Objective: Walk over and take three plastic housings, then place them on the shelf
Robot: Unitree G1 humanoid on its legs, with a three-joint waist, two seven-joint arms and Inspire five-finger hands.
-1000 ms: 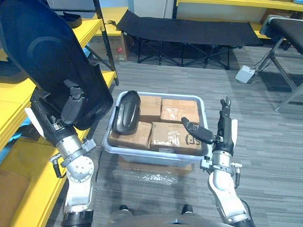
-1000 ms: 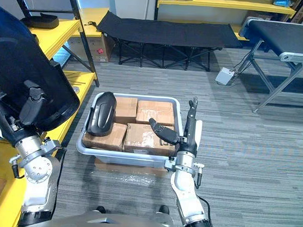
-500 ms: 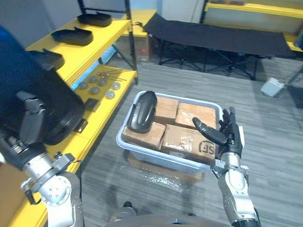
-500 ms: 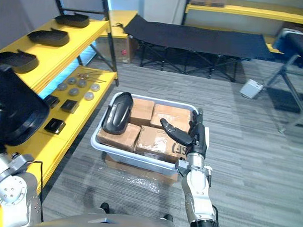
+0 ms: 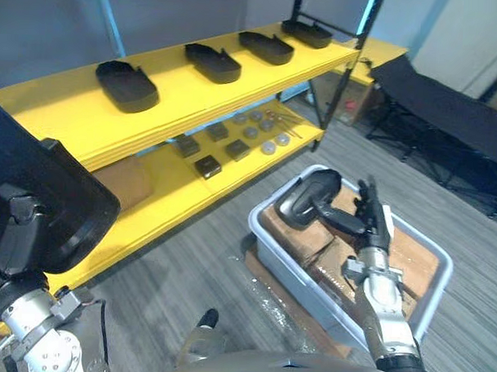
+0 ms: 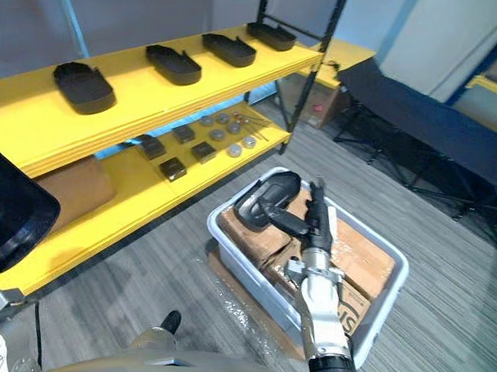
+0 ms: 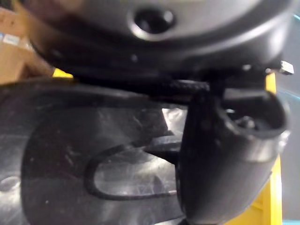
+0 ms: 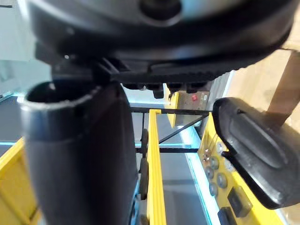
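Note:
My left hand (image 5: 17, 231) is shut on a large black plastic housing (image 5: 52, 195) held up at the near left; in the left wrist view its thumb (image 7: 225, 154) presses on the housing's glossy surface (image 7: 70, 140). A second black housing (image 5: 309, 196) lies on cardboard boxes in a grey bin (image 5: 267, 236). My right hand (image 5: 370, 219) stands open beside that housing, fingers straight and thumb stretched toward it, not touching. The right wrist view shows this housing (image 8: 255, 150) past the thumb (image 8: 79, 154). The yellow shelf (image 5: 178, 94) carries several black housings in a row on its top tier.
The shelf's lower tier (image 5: 175, 192) holds small dark blocks, round metal parts and a brown box (image 5: 122, 182). Cardboard boxes (image 6: 352, 255) fill the bin. A black folding cot (image 5: 447, 103) stands behind at the right. Grey carpet lies between shelf and bin.
The camera has swung left, so the yellow shelf now fills the view and the bin sits at the right. My left hand keeps its housing; the right hand stays open by the bin.

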